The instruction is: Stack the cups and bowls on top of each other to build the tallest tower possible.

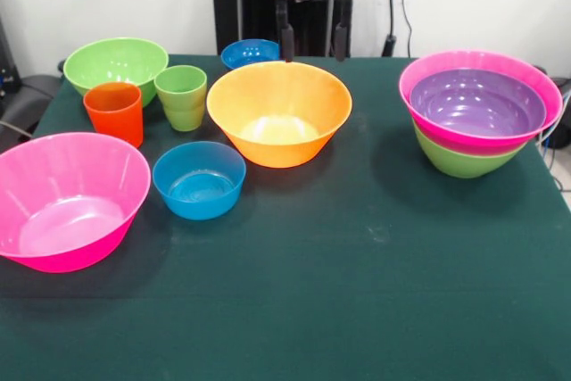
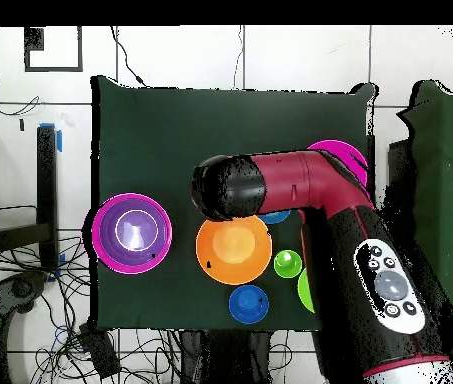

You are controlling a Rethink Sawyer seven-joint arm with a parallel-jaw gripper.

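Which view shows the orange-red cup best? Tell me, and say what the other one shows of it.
The front view: the orange-red cup stands in full sight, upright, beside the light green cup. In the overhead view the robot's arm covers that part of the table, and the orange-red cup cannot be seen.

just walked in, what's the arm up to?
The Sawyer's gripper hangs open and empty above the near rim of the orange bowl, touching nothing. A small tower already stands apart: a purple bowl in a pink one on a green one. Both cups and the other bowls sit loose on the table.
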